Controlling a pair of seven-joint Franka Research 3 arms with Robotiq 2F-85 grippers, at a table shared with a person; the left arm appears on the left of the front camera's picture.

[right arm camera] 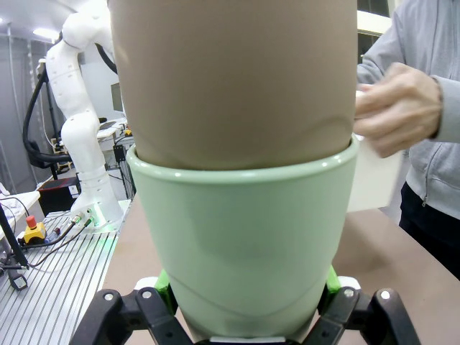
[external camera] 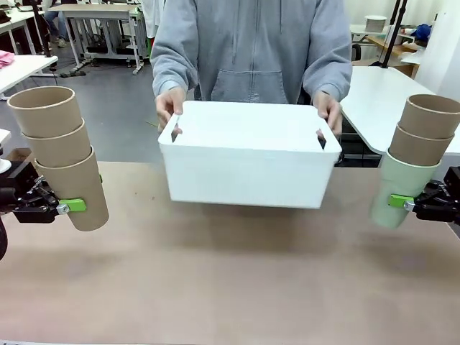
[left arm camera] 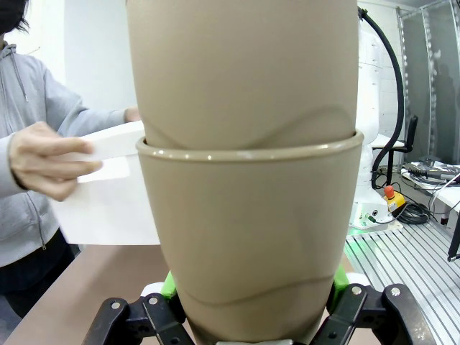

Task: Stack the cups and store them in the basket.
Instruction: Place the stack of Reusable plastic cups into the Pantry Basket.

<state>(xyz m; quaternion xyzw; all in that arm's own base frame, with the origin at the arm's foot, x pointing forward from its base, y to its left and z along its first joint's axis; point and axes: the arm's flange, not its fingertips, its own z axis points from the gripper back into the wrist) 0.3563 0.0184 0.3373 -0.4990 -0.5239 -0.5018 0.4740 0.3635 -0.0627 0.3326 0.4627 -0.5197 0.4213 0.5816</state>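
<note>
My left gripper [external camera: 68, 206] is shut on the bottom cup of a stack of three tan cups [external camera: 63, 154], held above the table's left side and leaning left. In the left wrist view the tan stack [left arm camera: 248, 237] rises between my fingers. My right gripper [external camera: 402, 204] is shut on the pale green cup [external camera: 394, 190], which carries two tan cups [external camera: 425, 129] nested inside. The right wrist view shows the green cup [right arm camera: 244, 237] up close. A person holds the white basket [external camera: 248, 162] by both end handles, just above the table's far middle.
The wooden table [external camera: 230, 287] stretches bare in front of the basket. The person's hands [external camera: 169, 106] grip the basket's rim. White tables [external camera: 388, 93] stand behind on the right. The basket's side [left arm camera: 108, 194] shows beside a hand in the left wrist view.
</note>
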